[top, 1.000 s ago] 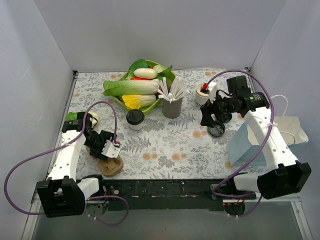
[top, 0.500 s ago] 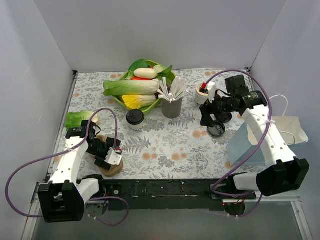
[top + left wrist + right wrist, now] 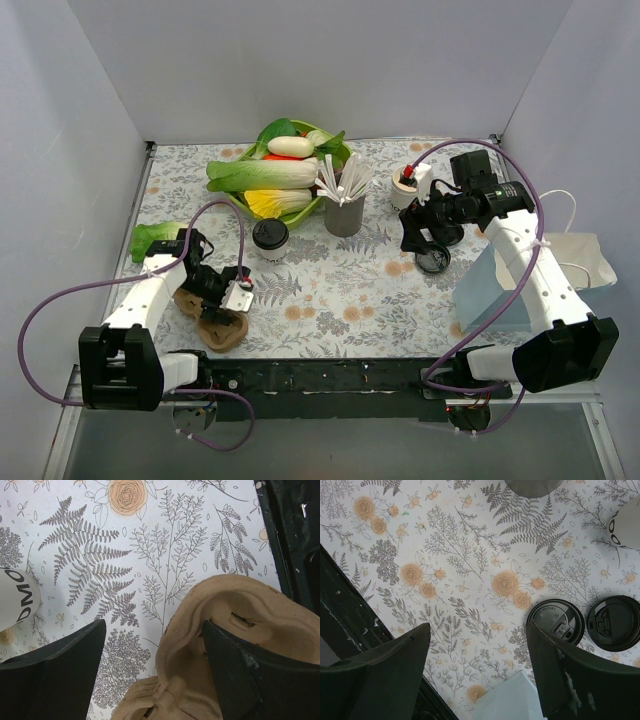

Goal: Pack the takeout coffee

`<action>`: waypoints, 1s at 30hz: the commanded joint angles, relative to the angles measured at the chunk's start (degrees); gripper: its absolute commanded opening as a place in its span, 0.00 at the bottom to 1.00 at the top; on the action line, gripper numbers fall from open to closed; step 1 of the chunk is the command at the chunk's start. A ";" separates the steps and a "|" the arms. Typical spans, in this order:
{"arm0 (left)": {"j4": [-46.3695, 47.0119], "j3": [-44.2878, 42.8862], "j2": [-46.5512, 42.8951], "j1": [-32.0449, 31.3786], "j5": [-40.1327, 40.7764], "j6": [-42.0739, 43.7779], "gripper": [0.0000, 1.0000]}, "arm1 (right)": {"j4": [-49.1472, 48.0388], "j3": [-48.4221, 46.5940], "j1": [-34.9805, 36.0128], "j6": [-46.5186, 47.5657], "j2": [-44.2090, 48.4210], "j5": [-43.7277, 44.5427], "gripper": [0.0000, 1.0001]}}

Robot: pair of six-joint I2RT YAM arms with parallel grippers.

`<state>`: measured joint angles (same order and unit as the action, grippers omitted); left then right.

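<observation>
The takeout coffee point(image 3: 270, 238), a cream-white cup with a black lid on it, stands mid-table; its lettered side shows at the left edge of the left wrist view point(image 3: 15, 597). My left gripper point(image 3: 232, 296) point(image 3: 154, 630) is open, low over a brown pulp cup carrier point(image 3: 215, 325) point(image 3: 225, 625). One finger is over the carrier's pocket, the other over the tablecloth, and nothing is gripped. My right gripper point(image 3: 420, 238) point(image 3: 479, 627) hangs open and empty above the cloth, beside two loose black lids point(image 3: 433, 262) point(image 3: 556, 621).
A green bowl of vegetables point(image 3: 330, 195) stands at the back with a grey cup of white straws point(image 3: 343, 212) next to it. A second white cup point(image 3: 405, 188) point(image 3: 625, 527) stands at the back right. There is a pale blue bag point(image 3: 495, 290) point(image 3: 510, 700) at the right and a leafy green point(image 3: 155, 238) at the left.
My left arm has swung, carrying its gripper a little right over the carrier, with its jaws wider. The leafy green is now uncovered. My right gripper has barely shifted.
</observation>
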<state>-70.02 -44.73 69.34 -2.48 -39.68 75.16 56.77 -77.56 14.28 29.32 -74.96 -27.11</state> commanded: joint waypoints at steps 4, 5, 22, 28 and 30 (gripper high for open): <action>-0.48 0.08 -1.22 -0.24 2.15 -1.66 0.73 | -1.31 -2.16 0.13 -0.67 1.30 0.83 0.85; 0.84 0.17 -1.31 -0.24 2.33 -7.25 0.72 | -1.31 -1.98 0.04 -0.67 1.39 0.83 0.85; 29.23 -15.04 15.56 2.13 12.86 -67.60 0.64 | -1.31 -1.89 0.13 -0.58 0.69 0.48 0.85; 31.87 -13.89 15.91 4.68 23.93 -71.19 0.66 | -1.67 -1.37 0.13 -0.32 0.87 0.57 0.85; 31.53 -14.50 15.65 6.07 24.74 -73.65 0.66 | -1.93 -1.28 0.13 -0.32 0.95 0.66 0.85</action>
<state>-40.97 -59.07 87.15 0.71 -21.52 7.18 56.75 -77.56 14.28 28.75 -74.94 -26.04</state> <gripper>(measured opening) 0.656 0.851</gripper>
